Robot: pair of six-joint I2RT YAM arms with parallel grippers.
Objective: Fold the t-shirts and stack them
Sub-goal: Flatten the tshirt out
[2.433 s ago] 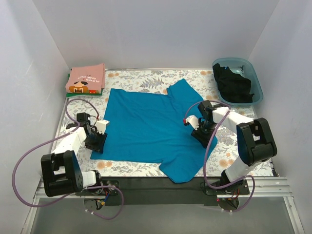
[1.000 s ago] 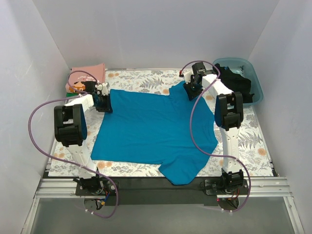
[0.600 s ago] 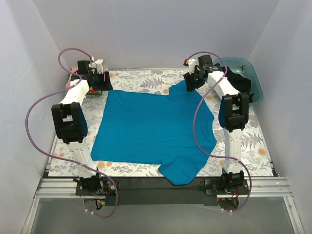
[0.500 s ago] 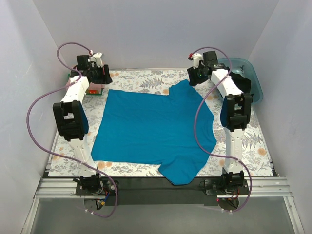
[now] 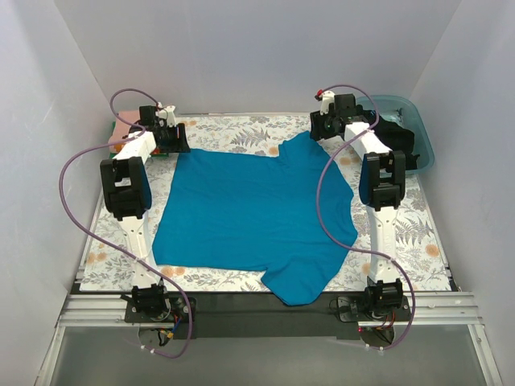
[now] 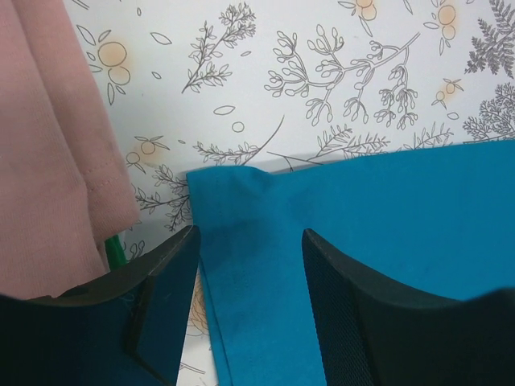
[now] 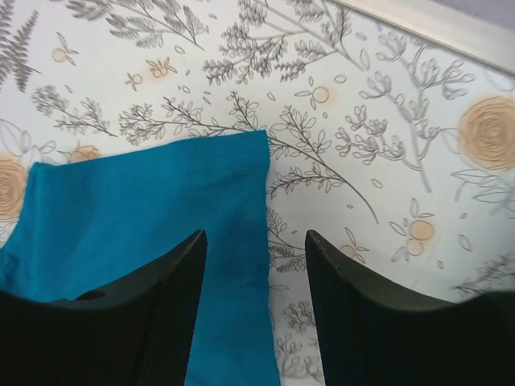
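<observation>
The teal-blue t-shirt (image 5: 253,213) lies spread flat on the floral table cover. My left gripper (image 5: 170,138) is open above the shirt's far left corner (image 6: 233,193), with cloth between its fingers (image 6: 161,297). My right gripper (image 5: 320,130) is open above the far right sleeve corner (image 7: 233,161), its fingers (image 7: 177,297) straddling the sleeve edge. The folded pink t-shirt (image 5: 122,133) lies at the far left, mostly hidden by the left arm; it also shows in the left wrist view (image 6: 48,161), with a sliver of the green t-shirt (image 6: 115,251) under it. A black t-shirt (image 5: 394,137) sits in the tub.
The translucent blue tub (image 5: 424,145) stands at the far right corner. White walls close in the table on three sides. Purple cables (image 5: 76,201) loop beside both arms. The floral table cover (image 5: 402,233) shows bare to the right of the shirt.
Both arms have swung from the shirt's near sides out to its far corners. In the last half second both grippers came down a little toward the corners.
</observation>
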